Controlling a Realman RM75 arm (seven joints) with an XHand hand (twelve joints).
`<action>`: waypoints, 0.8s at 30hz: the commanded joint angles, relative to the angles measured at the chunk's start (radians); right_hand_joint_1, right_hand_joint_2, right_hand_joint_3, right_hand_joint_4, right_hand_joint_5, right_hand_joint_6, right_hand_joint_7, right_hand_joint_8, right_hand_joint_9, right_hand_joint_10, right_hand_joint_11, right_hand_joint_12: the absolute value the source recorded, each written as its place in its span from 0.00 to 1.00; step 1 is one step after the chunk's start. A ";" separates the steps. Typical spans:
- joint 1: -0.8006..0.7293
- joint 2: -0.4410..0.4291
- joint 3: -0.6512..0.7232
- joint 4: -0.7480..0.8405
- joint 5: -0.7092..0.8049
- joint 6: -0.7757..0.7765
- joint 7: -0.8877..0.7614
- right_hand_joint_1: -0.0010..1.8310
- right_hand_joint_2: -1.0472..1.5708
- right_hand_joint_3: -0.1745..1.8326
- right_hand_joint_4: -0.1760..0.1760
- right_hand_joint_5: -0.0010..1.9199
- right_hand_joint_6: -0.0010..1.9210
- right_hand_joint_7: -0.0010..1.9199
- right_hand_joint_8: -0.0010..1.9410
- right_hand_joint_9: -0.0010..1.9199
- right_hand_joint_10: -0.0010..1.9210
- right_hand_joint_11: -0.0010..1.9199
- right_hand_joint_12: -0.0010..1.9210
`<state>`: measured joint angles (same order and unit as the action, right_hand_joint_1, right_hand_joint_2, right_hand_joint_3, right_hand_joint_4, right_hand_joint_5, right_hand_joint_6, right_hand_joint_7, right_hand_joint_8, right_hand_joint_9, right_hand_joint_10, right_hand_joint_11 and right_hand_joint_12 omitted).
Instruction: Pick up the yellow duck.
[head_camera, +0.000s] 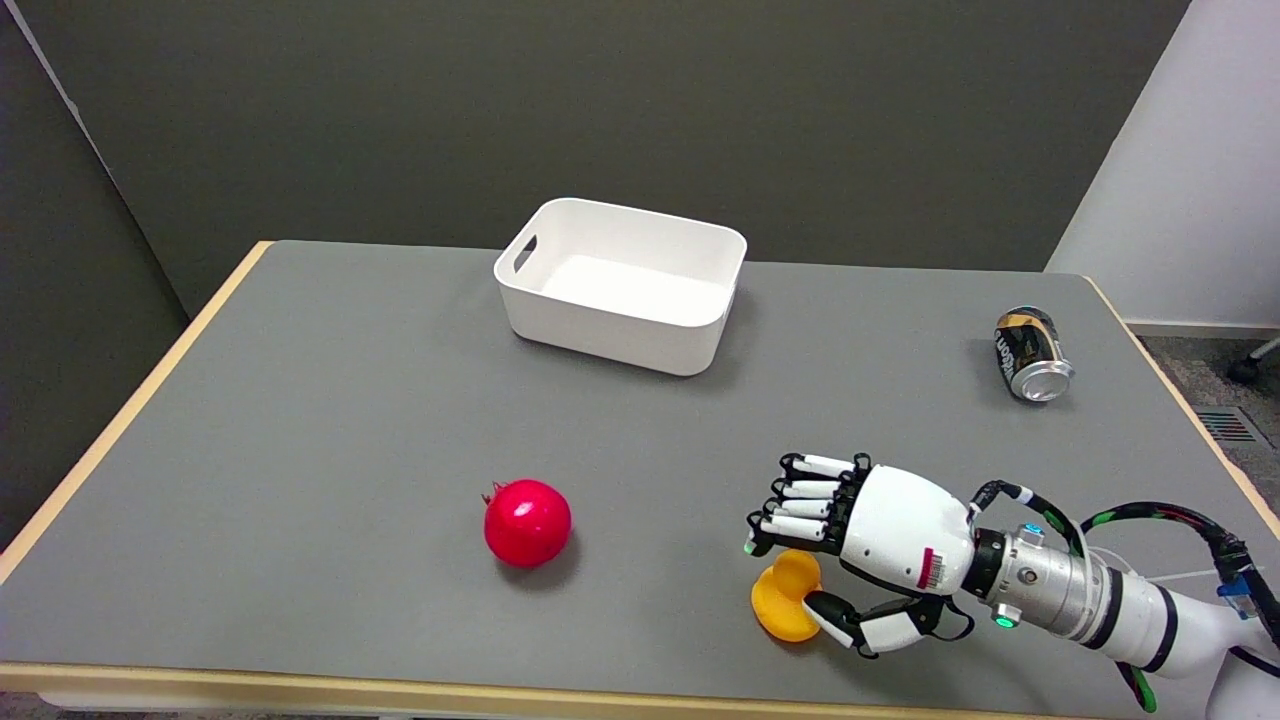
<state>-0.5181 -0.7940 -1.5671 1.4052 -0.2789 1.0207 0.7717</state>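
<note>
The table (350, 400) has a flat matt grey top, looks like laminate, with a pale wood-look strip along the edge. The white bin (622, 285) is smooth plastic with a soft sheen, nothing glossy. The red ball-ish fruit thing (527, 521) is properly shiny, you can see highlights on it. The duck (780, 598) looks like matt rubbery plastic, orange-yellow, no glare at all. The can (1032, 353) is metal, bare silvery end and a glossy printed dark side. The right hand (870, 540) has a smooth glossy white plastic shell with black parts, and the wrist behind it is brushed-looking metal. The back wall is dull and matt.
</note>
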 joint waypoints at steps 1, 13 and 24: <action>0.024 -0.010 -0.016 -0.010 0.002 -0.001 -0.001 0.44 0.71 0.51 0.59 0.21 0.56 0.34 0.49 0.27 0.54 0.12 0.69; 0.033 -0.022 -0.017 -0.029 0.015 0.034 -0.001 0.46 0.86 0.23 0.75 0.30 0.85 0.36 0.58 0.30 0.59 0.13 0.72; 0.037 -0.023 -0.018 -0.024 0.015 0.037 -0.001 0.64 0.85 0.21 0.14 0.28 0.79 0.43 0.75 0.36 0.65 0.15 0.73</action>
<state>-0.4903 -0.8113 -1.5825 1.3841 -0.2690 1.0427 0.7707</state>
